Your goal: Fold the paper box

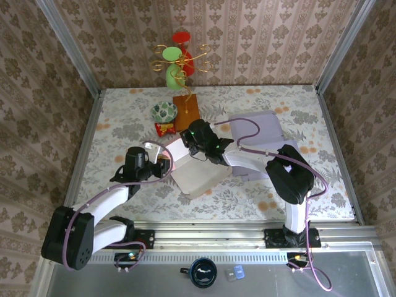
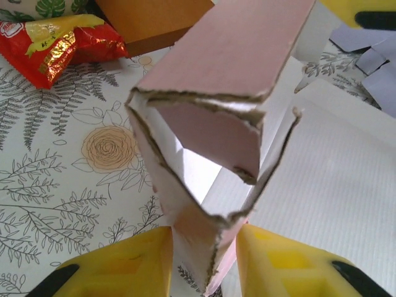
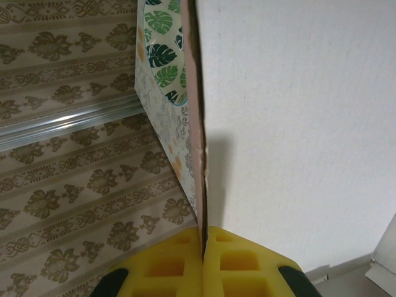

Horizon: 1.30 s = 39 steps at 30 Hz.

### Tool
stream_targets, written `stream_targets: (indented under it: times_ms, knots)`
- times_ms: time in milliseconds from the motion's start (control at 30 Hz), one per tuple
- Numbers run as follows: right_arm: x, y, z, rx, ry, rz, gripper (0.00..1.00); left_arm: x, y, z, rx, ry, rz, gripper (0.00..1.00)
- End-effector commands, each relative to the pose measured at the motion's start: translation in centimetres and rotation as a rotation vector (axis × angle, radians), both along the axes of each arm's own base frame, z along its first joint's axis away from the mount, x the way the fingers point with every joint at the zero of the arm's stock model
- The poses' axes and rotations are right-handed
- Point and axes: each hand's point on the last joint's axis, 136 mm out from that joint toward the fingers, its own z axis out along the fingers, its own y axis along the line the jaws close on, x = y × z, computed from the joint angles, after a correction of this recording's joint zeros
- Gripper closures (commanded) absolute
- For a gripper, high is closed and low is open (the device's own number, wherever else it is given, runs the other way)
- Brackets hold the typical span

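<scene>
The paper box (image 1: 199, 178) is a white and pale pink card tray, partly folded, lying mid-table. In the left wrist view, a doubled corner wall of the paper box (image 2: 229, 55) stands up, with torn brown edges. My left gripper (image 2: 205, 234) has its yellow fingers (image 2: 124, 266) pressed on both sides of that wall's lower end. My left gripper (image 1: 162, 166) is at the box's left edge. My right gripper (image 3: 203, 234) is shut on the thin edge of an upright wall of the paper box (image 3: 297, 124). Seen from above, my right gripper (image 1: 189, 140) is at the box's far corner.
A red snack packet (image 1: 164, 129) (image 2: 55, 46), a leaf-patterned bowl (image 1: 164, 111) (image 3: 162, 49) and a brown block (image 1: 187, 111) lie just beyond the box. A lavender flat sheet (image 1: 257, 131) lies to the right. A gold stand with green and red pieces (image 1: 179, 59) is at the back.
</scene>
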Motion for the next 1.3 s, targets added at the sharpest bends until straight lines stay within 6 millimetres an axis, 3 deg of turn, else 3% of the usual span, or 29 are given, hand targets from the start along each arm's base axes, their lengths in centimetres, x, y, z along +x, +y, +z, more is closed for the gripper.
stream_targets:
  times_ms: [0, 533, 1267]
  knots:
    - [-0.2, 0.7, 1.3, 0.036, -0.008, 0.019, 1.0, 0.6, -0.2, 0.3, -0.025, -0.034, -0.006, 0.7]
    - [-0.6, -0.3, 0.4, 0.051, -0.139, -0.001, 1.0, 0.8, 1.1, -0.6, -0.022, -0.013, 0.105, 0.71]
    - [-0.6, 0.1, -0.2, 0.113, -0.179, -0.113, 1.0, 1.5, -0.3, 0.3, -0.105, -0.022, 0.173, 0.75]
